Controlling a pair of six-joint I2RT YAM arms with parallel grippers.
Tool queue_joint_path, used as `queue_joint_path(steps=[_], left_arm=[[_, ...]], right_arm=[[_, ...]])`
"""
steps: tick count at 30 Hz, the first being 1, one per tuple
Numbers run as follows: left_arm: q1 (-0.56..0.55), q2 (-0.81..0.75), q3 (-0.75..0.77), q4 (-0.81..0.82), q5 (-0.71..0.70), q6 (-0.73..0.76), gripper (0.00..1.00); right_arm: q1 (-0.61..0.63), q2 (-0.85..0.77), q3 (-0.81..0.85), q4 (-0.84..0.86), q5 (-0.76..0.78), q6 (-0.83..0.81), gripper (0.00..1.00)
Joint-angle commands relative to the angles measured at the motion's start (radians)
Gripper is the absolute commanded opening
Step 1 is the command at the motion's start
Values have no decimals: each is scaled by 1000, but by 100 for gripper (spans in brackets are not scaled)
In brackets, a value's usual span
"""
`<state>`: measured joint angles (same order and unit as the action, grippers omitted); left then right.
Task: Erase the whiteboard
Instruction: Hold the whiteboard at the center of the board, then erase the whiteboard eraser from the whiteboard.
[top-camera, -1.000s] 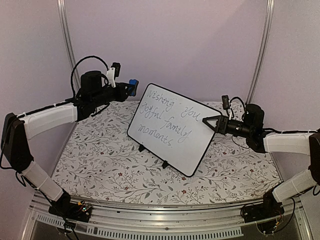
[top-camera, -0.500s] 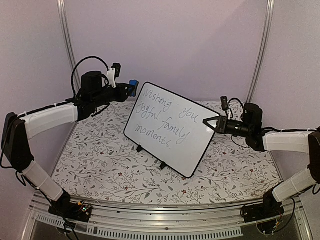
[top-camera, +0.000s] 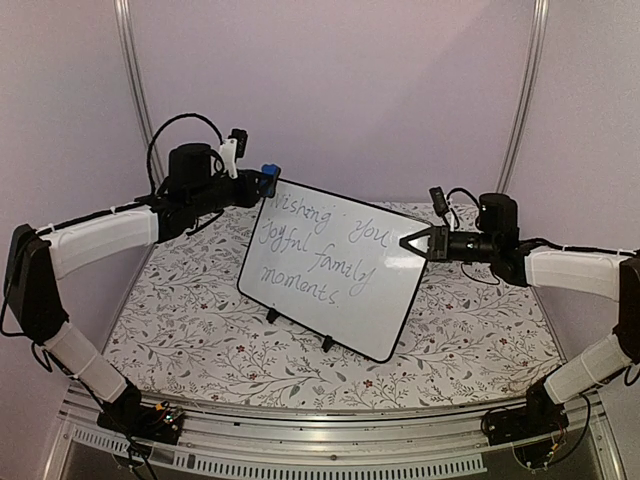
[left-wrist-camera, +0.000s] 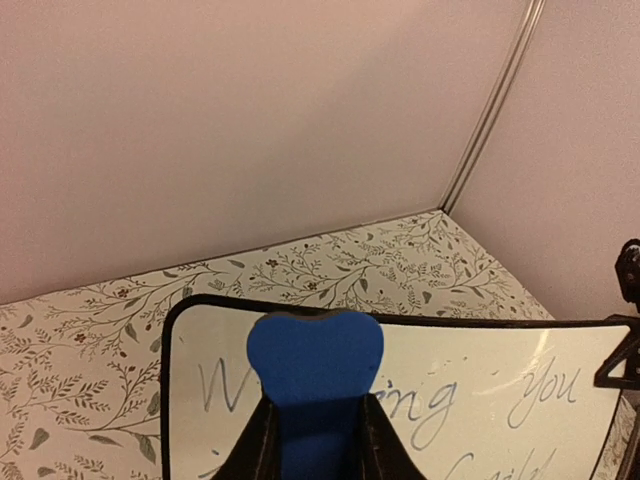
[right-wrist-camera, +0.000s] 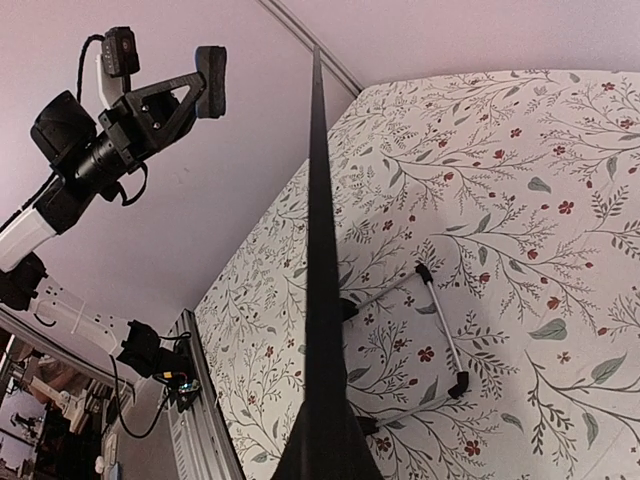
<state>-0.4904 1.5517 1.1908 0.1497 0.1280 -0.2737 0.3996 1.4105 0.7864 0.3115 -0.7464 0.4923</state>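
Left pincer (top-camera: 264, 181) clamped the blue eraser (left-wrist-camera: 315, 356) upper left; right pincer (top-camera: 410, 242) gripped the whiteboard (top-camera: 330, 290) by its edge | step needed flat, firm strokes

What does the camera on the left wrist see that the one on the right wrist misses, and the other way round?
Only the left wrist view shows the handwriting on the whiteboard. Only the right wrist view shows the board edge-on, its stand legs and much of the left arm. Both show the floral tablecloth and the eraser in the left pincer.
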Motion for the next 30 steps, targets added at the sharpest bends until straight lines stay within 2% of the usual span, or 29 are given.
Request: queue_joint_path(steps=[1, 15, 22, 30], left_arm=[[-34, -28, 13, -66, -29, 0, 0], [-28, -185, -101, -193, -38, -21, 2], [-30, -174, -106, -250, -106, 24, 1], [-25, -138, -122, -255, -186, 58, 0]], right_arm=[[40, -16, 36, -9, -113, -28, 0], [75, -57, -1, -38, -42, -70, 0], [74, -42, 28, -96, -48, -168, 0], [74, -35, 13, -91, -54, -197, 0]])
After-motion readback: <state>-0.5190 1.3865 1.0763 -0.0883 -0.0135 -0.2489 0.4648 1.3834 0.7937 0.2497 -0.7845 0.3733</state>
